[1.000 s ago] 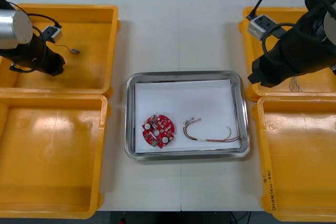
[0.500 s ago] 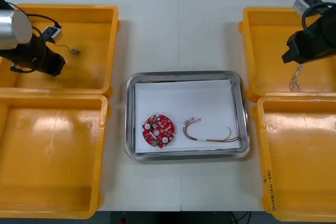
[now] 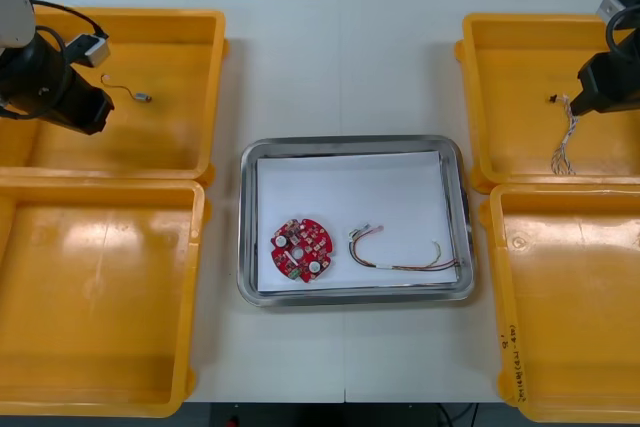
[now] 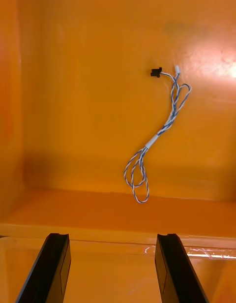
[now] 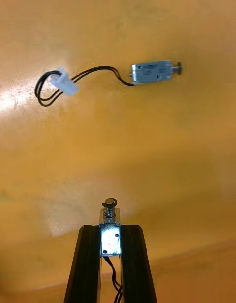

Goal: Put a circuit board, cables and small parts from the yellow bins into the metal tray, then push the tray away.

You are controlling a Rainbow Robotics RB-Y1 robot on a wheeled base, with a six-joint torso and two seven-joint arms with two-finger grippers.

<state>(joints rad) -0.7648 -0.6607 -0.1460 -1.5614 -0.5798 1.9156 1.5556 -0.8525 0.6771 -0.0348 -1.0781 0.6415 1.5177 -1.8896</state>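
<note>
My left gripper (image 5: 110,228) is shut on a small metal part (image 5: 110,232) with a black wire hanging from it, held above the floor of the far left yellow bin (image 3: 190,27). A second small metal part (image 5: 153,71) with a black cable and white plug lies ahead of the fingers, also seen in the front view (image 3: 138,96). My right gripper (image 4: 113,269) stands open over the far right yellow bin (image 3: 500,37), a twisted blue and white cable (image 4: 158,136) beyond its fingers. The metal tray (image 3: 350,145) holds a red circuit board (image 3: 301,251) and a red and yellow cable (image 3: 400,255).
The near left bin (image 3: 100,387) and near right bin (image 3: 570,387) flank the tray. The left arm (image 3: 45,82) hangs over the far left bin's left part; the right arm (image 3: 615,82) sits at the table's right edge. Bare table lies beyond the tray.
The right arm has swung right, from the far right bin's inner edge to its outer side. The left arm has shifted a little left and away.
</note>
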